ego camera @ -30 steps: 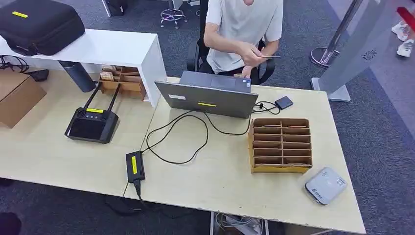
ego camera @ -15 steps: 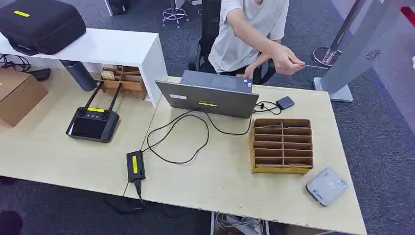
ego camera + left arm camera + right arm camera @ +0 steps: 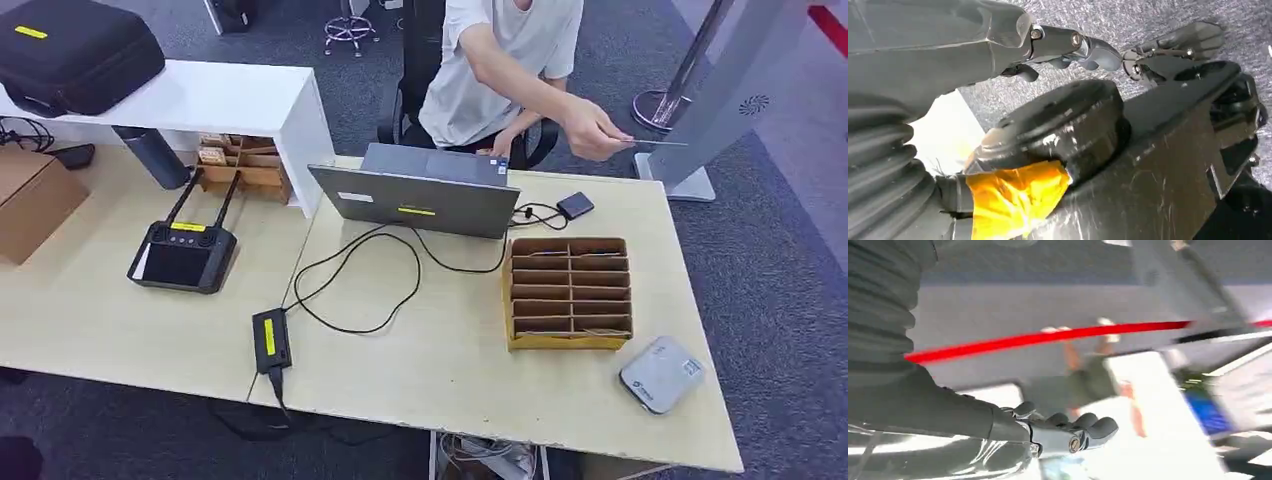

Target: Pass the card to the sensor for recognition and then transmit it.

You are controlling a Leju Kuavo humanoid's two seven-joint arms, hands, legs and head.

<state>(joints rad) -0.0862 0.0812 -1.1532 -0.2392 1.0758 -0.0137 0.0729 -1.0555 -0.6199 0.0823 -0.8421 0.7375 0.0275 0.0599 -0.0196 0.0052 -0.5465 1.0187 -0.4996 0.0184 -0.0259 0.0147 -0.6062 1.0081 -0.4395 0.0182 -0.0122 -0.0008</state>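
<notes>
Left hand (image 3: 1068,47): fingers (image 3: 1098,52) open, holding nothing. Right hand (image 3: 1063,432): fingers (image 3: 1093,425) open, empty. Card (image 3: 658,142) pinched in a person's hand (image 3: 592,132) beyond the surface (image 3: 440,370); sensor (image 3: 662,374) beside cardboard organizer (image 3: 570,295).

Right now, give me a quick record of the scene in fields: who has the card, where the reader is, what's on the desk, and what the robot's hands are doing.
card: thin, held out flat by the person's hand, past the desk's far right corner
reader: grey box at the near right of the desk
rack: cardboard slotted rack beside the reader
laptop: open, facing the person
left hand: holds nothing
right hand: fingers open, holds nothing
</notes>
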